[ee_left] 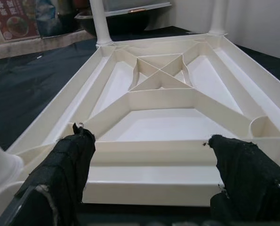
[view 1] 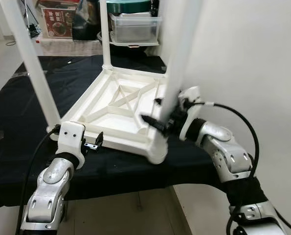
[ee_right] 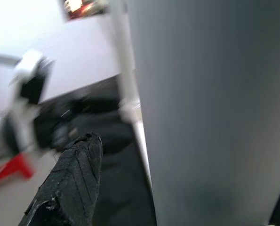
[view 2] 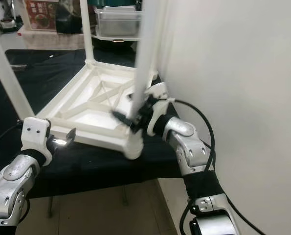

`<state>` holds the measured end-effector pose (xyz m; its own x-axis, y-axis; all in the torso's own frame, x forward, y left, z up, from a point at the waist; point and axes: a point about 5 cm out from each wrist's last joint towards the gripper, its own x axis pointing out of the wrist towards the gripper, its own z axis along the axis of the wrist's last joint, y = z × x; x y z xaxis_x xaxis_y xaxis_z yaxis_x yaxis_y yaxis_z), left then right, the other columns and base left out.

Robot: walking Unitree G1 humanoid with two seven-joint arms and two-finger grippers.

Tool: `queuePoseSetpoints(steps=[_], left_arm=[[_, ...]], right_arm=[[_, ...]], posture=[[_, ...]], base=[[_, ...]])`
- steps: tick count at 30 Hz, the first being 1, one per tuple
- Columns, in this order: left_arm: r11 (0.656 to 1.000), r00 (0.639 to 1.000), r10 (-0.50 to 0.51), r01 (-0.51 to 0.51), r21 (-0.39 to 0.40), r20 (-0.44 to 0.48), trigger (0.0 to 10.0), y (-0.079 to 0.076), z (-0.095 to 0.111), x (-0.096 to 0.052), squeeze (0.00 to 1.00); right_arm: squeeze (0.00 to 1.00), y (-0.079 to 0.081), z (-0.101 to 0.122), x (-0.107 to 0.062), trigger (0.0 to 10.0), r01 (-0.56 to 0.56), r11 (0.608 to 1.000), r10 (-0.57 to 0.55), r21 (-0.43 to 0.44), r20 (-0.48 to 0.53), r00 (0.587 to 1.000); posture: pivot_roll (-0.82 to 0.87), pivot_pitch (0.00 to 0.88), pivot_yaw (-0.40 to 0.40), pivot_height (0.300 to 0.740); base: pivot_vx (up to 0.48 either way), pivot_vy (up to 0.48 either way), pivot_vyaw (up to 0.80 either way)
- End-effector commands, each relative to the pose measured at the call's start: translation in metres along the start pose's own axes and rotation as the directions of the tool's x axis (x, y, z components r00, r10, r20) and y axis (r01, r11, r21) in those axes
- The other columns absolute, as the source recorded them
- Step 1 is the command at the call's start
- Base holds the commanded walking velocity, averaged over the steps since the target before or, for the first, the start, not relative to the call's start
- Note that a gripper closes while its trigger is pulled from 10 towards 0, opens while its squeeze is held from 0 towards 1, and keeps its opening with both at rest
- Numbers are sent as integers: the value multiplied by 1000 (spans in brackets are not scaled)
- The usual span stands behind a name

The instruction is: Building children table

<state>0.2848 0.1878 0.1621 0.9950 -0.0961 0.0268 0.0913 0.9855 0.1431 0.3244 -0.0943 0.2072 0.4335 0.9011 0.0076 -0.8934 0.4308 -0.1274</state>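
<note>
A white plastic children's table (view 1: 117, 116) lies upside down on a black cloth, its ribbed underside facing up. Four legs stand up from its corners: near left (view 1: 35, 68), far (view 1: 105, 34) left, far right and near right (view 1: 178, 58). My right gripper (view 1: 151, 109) is open around the near right leg just above its socket (view 1: 158, 149); one black finger (ee_right: 78, 179) shows beside the leg in the right wrist view. My left gripper (view 1: 94, 143) is open, hovering just in front of the table's near rim (ee_left: 149, 183) with nothing between its fingers (ee_left: 64, 165).
The black cloth (view 1: 18, 122) covers the work surface, whose front edge is close to me. A white wall (view 1: 253, 58) stands right behind the right arm. At the back are a clear plastic storage box (view 1: 134, 27) and a red printed box (view 1: 57, 22).
</note>
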Motion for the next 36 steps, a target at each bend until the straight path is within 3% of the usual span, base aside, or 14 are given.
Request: queuePoseSetpoints(steps=[1, 2, 4, 8, 11, 13, 18, 22, 27, 28, 30, 31, 35, 36], left_arm=[[1000, 1000, -5, 5, 1, -7, 10000, 0, -4, -1, 0], [1000, 1000, -3, 3, 0, -7, 10000, 1, -5, -1, 0], [1000, 1000, 1, -1, -2, -6, 10000, 1, -5, -2, 0], [1000, 1000, 4, -4, -4, -5, 10000, 1, -5, -3, 0], [1000, 1000, 6, -6, -11, -2, 10000, 1, -4, -4, 0], [1000, 1000, 6, -6, -11, -2, 10000, 1, -4, -4, 0], [1000, 1000, 2, -2, -16, -1, 10000, 0, -4, -3, 0], [1000, 1000, 7, -7, -12, -4, 10000, -1, -4, -2, 0], [1000, 1000, 9, -9, -10, -5, 10000, -1, -4, -2, 0], [1000, 1000, 9, -9, -12, -6, 10000, -1, -4, -2, 0], [1000, 1000, 9, -9, -12, -6, 10000, -1, -4, -2, 0], [1000, 1000, 8, -9, -15, -7, 10000, -1, -4, -1, 0], [1000, 1000, 10, -10, -19, -5, 10000, -1, -4, -1, 0], [1000, 1000, 12, -12, -20, -3, 10000, -1, -4, 0, 0]], right_arm=[[0, 10, -14, 6, 10000, -102, 995, 102, 1, -42, 994], [0, 4, -19, 11, 3961, -69, 998, 69, -8, -56, 996], [0, -9, -25, 16, 0, 51, 999, -52, -16, -86, 995], [0, -21, -26, 17, 0, 214, 977, -213, -2, -106, 971], [0, -58, -31, -2, 0, 703, 709, -688, 59, -165, 707], [0, -58, -31, -2, 0, 703, 709, -688, 59, -165, 707], [0, -47, -58, -41, 0, 958, 271, -913, 91, -292, 286], [0, -26, -68, -31, 0, 967, 223, -904, 124, -344, 253], [0, -22, -77, -18, 6980, 961, 262, -854, 93, -442, 275], [4, -24, -79, -5, 10000, 921, 387, -787, 36, -507, 351], [4, -24, -79, -5, 10000, 921, 387, -787, 36, -507, 351], [1000, -30, -78, -9, 10000, 936, 351, -799, 31, -512, 316], [1000, -40, -62, -5, 10000, 927, 368, -816, 75, -453, 360], [0, -47, -49, -7, 10000, 935, 343, -856, 84, -382, 348]], posture=[[68, 0, -103, 740], [72, 0, -107, 740], [75, 0, -111, 740], [77, 0, -113, 740], [64, 0, -108, 740], [64, 0, -108, 740], [58, 0, -108, 740], [57, 0, -109, 740], [59, 0, -108, 740], [53, 0, -106, 740], [53, 0, -106, 740], [52, 0, -109, 740], [49, 0, -109, 740], [48, 0, -109, 740]], base=[[0, 0, 0], [0, 0, 0], [0, 0, 0], [0, 0, 0], [0, 0, 0], [0, 0, 0], [0, 0, 0], [0, 0, 0], [0, 0, 0], [0, 0, 0], [0, 0, 0], [0, 0, 0], [0, 0, 0], [0, 0, 0]])
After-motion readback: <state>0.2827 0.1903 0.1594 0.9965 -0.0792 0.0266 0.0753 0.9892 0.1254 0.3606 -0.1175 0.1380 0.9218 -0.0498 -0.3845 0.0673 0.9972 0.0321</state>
